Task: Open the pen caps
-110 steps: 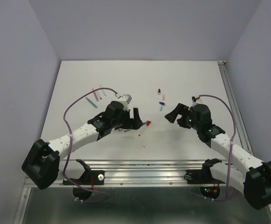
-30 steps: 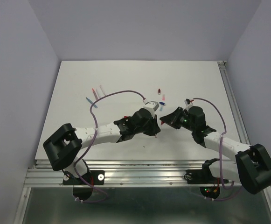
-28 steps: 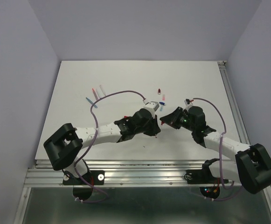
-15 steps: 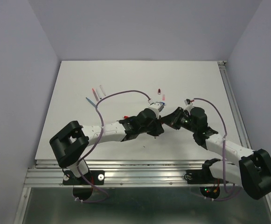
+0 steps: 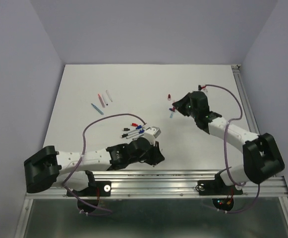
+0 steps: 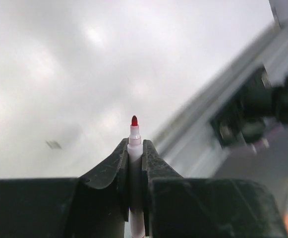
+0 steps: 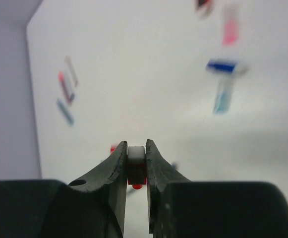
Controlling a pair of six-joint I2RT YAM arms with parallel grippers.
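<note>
Over the counter (image 5: 148, 79) the arms are well apart. The left claw (image 6: 135, 147) grips a pen (image 6: 134, 134) whose red tip is bare. The right claw (image 7: 136, 148) pinches a small cap (image 7: 136, 162) (probably from this pen). This pen seems done. The next move is to lay both down and take one of the capped pens (image 5: 134, 132).

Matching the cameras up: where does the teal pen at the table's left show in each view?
Top external: teal pen left on the table, nearest of four pens.
Right wrist: teal pen at left, blurred, lowest of the four.
Left wrist: not in it.
Shared landmark: the white tabletop.
</note>
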